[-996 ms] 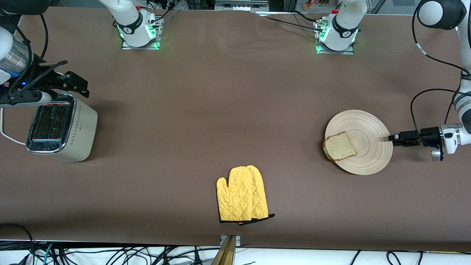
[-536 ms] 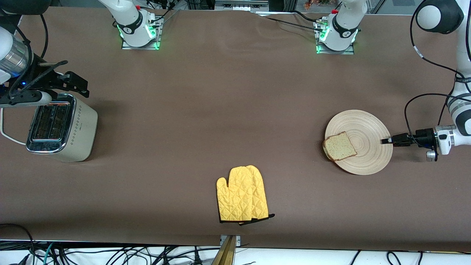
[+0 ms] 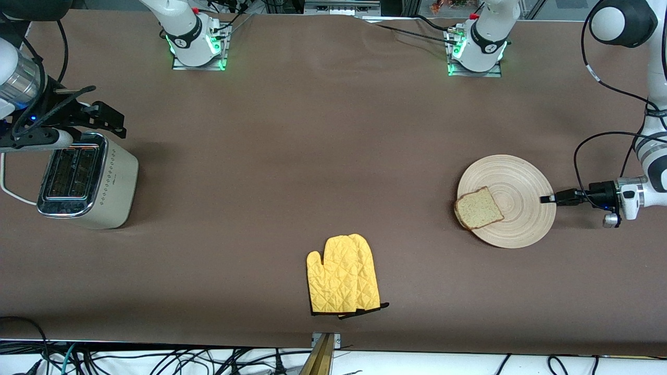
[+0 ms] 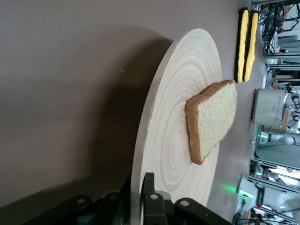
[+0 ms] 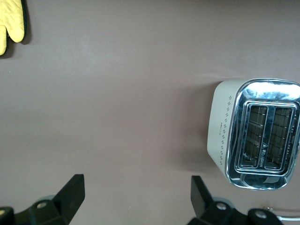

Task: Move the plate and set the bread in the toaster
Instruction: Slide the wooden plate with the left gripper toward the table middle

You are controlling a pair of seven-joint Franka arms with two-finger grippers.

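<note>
Since the earlier frames the left gripper (image 3: 546,198) has been run in along the table onto the plate (image 3: 521,179) rim and clamped there; plate and bread (image 3: 478,208) have been nudged slightly toward the right arm's end.

Nearest the front camera, yellow oven mitts (image 3: 343,274) lie mid-table, untouched. Farther up, the plate sits at the left arm's end of the table, the bread on it at the edge away from the gripper, overhanging a little. In the left wrist view the rim (image 4: 140,154) is seen pinched between the fingers (image 4: 148,187), one above, one below.

The left arm is held low, forearm level, gripper axis pointing across the plate toward the toaster (image 3: 86,179), well apart at the right arm's end. The move is judged to be a slide or carry that way.

The right gripper (image 3: 99,117) hangs spread wide over the toaster, waiting; slots (image 5: 265,138) are seen empty.
</note>
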